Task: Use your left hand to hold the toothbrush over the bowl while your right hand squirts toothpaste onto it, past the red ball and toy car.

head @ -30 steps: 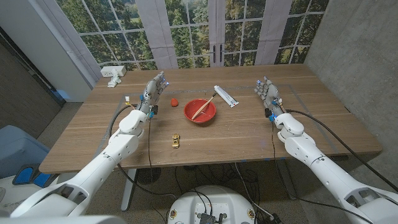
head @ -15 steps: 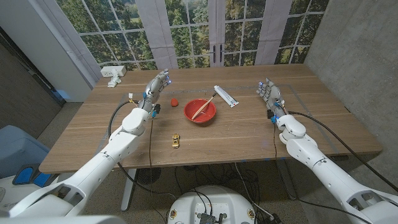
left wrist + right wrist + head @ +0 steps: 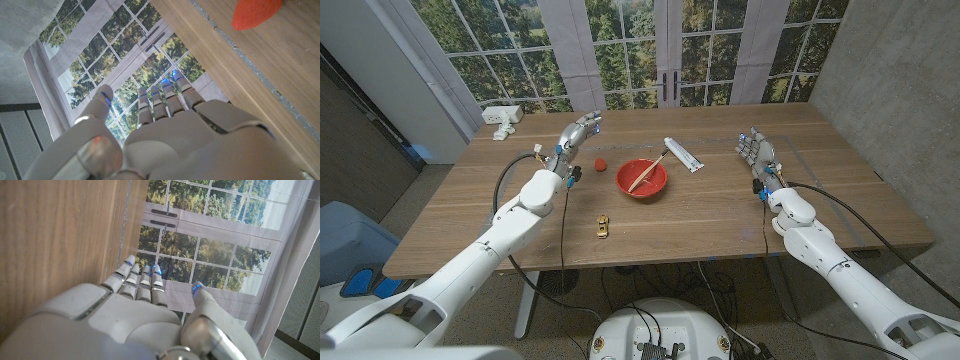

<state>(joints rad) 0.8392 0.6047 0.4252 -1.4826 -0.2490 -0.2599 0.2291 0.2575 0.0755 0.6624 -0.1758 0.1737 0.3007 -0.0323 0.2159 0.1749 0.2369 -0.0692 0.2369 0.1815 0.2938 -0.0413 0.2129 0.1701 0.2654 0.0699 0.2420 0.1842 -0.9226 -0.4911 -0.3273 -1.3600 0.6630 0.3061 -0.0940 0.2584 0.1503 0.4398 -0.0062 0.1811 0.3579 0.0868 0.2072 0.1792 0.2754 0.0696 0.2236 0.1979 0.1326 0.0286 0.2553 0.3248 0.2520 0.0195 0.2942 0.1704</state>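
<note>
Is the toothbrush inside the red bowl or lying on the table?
Partly in. The toothbrush lies slanted in the red bowl, one end sticking out over the rim toward the toothpaste tube.

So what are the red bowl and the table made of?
The bowl looks like plastic: smooth, evenly red, with a slight sheen, though glazed ceramic is possible. The table looks like wood or wood-look laminate, with brown grain lines running along it and a matte finish.
</note>
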